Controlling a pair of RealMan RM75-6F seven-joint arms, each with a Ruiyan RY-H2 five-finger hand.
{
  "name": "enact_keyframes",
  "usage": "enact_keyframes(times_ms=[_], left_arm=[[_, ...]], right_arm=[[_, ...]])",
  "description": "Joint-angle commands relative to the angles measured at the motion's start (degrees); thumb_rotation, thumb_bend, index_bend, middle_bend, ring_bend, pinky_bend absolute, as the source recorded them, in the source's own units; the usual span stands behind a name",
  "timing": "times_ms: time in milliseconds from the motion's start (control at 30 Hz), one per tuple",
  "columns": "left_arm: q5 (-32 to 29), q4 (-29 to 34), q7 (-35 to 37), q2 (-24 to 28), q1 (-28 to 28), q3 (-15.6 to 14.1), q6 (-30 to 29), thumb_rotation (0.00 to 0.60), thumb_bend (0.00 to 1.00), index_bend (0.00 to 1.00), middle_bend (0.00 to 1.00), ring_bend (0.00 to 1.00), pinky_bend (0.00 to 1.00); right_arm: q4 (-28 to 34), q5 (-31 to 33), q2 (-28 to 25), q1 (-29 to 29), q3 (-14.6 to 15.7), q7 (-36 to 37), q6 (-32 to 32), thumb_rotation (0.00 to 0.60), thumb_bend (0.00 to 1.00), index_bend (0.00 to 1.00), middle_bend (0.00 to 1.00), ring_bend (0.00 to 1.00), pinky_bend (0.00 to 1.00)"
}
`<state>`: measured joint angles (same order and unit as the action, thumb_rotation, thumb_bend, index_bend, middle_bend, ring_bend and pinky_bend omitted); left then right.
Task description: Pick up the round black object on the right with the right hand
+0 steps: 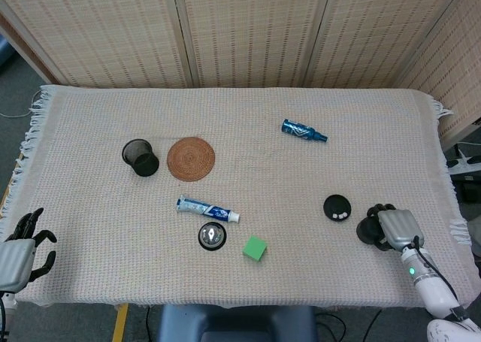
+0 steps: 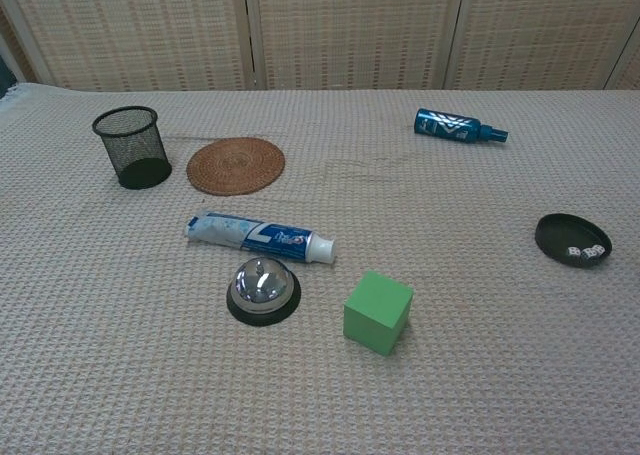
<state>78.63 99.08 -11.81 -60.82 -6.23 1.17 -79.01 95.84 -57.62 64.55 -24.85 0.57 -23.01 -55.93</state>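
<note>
Mesh cup (image 1: pixel 140 158) beside woven coaster (image 1: pixel 191 158); toothpaste (image 1: pixel 208 209) above bell (image 1: pixel 213 236).

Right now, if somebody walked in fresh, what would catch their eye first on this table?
Probably the bright green block near the front, beside a silver bell and a toothpaste tube. At the right lies the round black disc, with the right hand just beside it, apart from it.

Looked like a lab or test room to me, not anybody's home. The table (image 1: pixel 361 131) had a beige woven cloth (image 1: pixel 90 124) with fringed edges, and folding reed screens (image 1: pixel 248 30) closed it off behind. Grey floor, some cables (image 1: pixel 464 161) on the right, and yellow tape (image 1: pixel 120 323) down by the front edge.
</note>
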Motion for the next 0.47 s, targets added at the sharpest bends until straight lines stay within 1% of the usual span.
enact_keyframes(times_ms=[33,67,100,233,300,333,467], left_arm=[[0.02,-0.01,-0.01,0.0,0.0,0.0,-0.03,0.6,0.42,0.45,0.0,0.02,0.4],[0.01,-0.01,0.01,0.0,0.01,0.01,-0.04,0.6,0.41,0.45,0.0,0.02,0.4],[-0.03,-0.03,0.06,0.0,-0.01,0.04,-0.02,0.6,0.41,0.45,0.0,0.02,0.4],[-0.35,-0.15,0.15,-0.02,-0.08,0.16,0.15,0.6,0.41,0.45,0.0,0.02,0.4],[-0.33,-0.14,0.1,-0.01,-0.08,0.13,0.16,0.6,0.41,0.45,0.0,0.02,0.4],[-0.23,-0.11,0.06,-0.01,-0.07,0.09,0.11,0.6,0.42,0.45,0.0,0.02,0.4],[-0.04,-0.05,-0.02,-0.04,-0.02,0.02,-0.03,0.6,0.42,0.45,0.0,0.02,0.4]], right_arm=[[2.92,-1.41,-2.75,0.2,0.57,1.38,0.73,0.6,0.17,0.07,0.03,0.03,0.29],[3.81,-2.19,-3.62,0.4,0.67,2.11,0.67,0.6,0.17,0.03,0.01,0.01,0.25],[4.82,-3.61,-4.66,0.82,0.74,3.15,0.1,0.6,0.17,0.01,0.0,0.0,0.23],[6.52,-9.17,-6.39,3.17,0.71,6.7,-4.52,0.6,0.16,0.0,0.0,0.0,0.17],[5.96,-13.16,-5.61,5.4,0.2,9.42,-9.75,0.6,0.16,0.0,0.0,0.0,0.17],[4.96,-15.51,-4.57,6.82,-0.15,10.73,-13.37,0.6,0.16,0.0,0.0,0.0,0.16],[0.38,-20.53,-0.43,10.72,-1.17,11.29,-23.58,0.6,0.16,0.0,0.0,0.0,0.14]])
